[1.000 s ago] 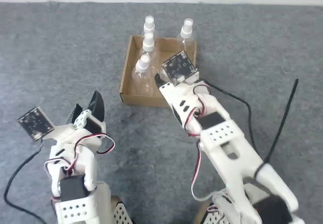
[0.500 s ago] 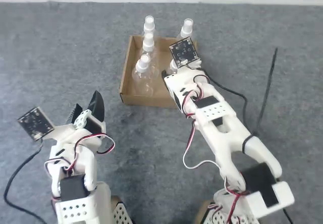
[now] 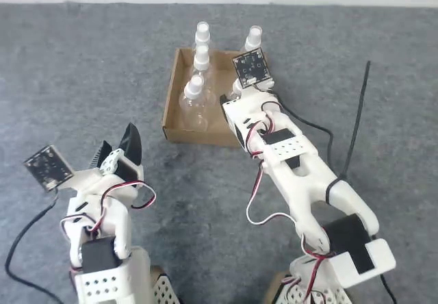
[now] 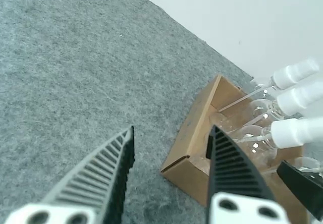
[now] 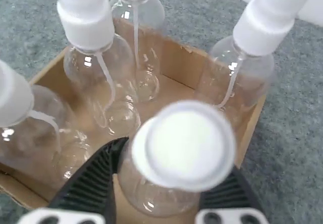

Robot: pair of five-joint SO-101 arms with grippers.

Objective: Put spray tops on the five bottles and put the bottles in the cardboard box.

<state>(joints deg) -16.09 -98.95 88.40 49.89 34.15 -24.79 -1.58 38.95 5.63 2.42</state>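
Your right gripper (image 5: 171, 168) is letting go of the fifth bottle (image 5: 156, 201), spray top (image 5: 184, 143) on, standing inside the cardboard box (image 3: 172, 92) on its 3 o'clock side. Four other bottles (image 3: 195, 92) with tops stand in the box, 9 to 1 o'clock. Left gripper (image 4: 173, 133): jaws apart, over the carpet (image 3: 82, 71) at the box's 7 o'clock.

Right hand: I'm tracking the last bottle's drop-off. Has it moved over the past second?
Yes. In the high view the right hand, letting go of the bottle, has moved away from the near wall of the cardboard box toward its far wall.
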